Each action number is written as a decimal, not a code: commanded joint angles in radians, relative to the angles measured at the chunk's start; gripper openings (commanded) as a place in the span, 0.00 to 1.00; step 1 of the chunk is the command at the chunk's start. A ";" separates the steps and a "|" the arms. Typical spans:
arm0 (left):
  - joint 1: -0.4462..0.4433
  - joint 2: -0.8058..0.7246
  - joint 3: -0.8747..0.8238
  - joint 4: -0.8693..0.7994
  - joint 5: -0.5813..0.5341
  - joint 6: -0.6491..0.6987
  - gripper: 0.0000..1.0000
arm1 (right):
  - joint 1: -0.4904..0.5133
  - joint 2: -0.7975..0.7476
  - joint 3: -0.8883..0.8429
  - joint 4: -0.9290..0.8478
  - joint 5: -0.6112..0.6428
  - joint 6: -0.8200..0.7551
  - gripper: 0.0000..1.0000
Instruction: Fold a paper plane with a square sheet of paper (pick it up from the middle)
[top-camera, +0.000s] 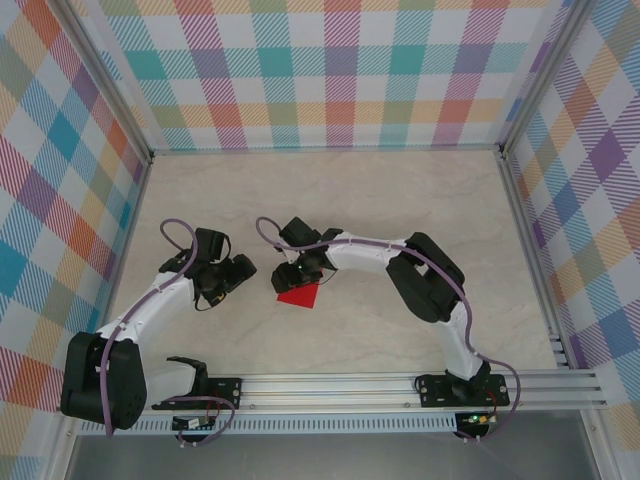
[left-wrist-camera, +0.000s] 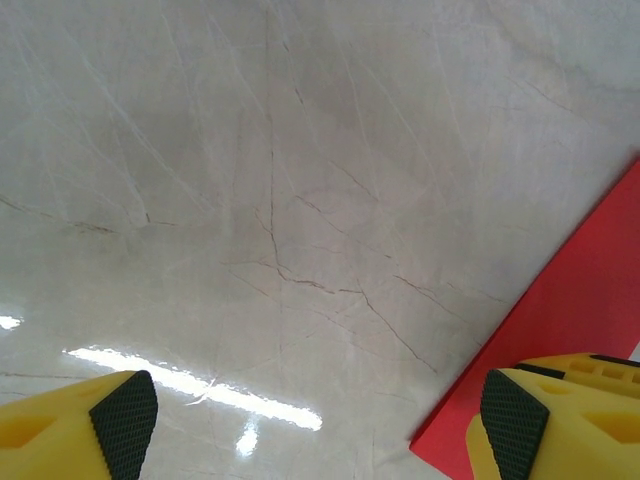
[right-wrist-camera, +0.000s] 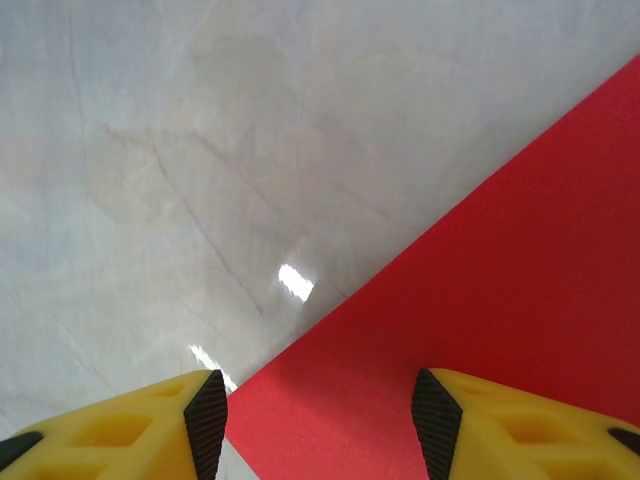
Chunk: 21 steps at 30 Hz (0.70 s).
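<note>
Spotting a thin, bright red square sheet of paper (top-camera: 298, 297) flat on the pale marbled desk (top-camera: 400, 190), about mid-desk, a touch toward the near edge. Finding the right jaws directly above it, spread partway, pinching nothing: one yellow fingertip (right-wrist-camera: 500, 420) over red, the other over bare desk, paper edge running diagonally between. Catching the left jaws spread wide just left of the sheet, both fingertips (left-wrist-camera: 540, 420) over bare desk. Can't call a long axis, with the far part hidden under the right wrist. Seeing both arms bent inward, right arm (top-camera: 370, 255) arching over from the near right, left arm (top-camera: 150, 300) from the near left.
</note>
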 joint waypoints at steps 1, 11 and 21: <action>0.021 -0.006 -0.004 0.031 0.052 0.027 0.87 | 0.005 -0.039 -0.113 -0.116 -0.007 -0.195 0.56; 0.017 -0.007 -0.012 0.103 0.186 0.029 0.87 | -0.008 -0.278 -0.220 -0.033 -0.035 -0.101 0.59; -0.111 0.013 -0.004 0.229 0.303 -0.005 0.69 | -0.114 -0.478 -0.439 0.000 0.025 0.443 0.62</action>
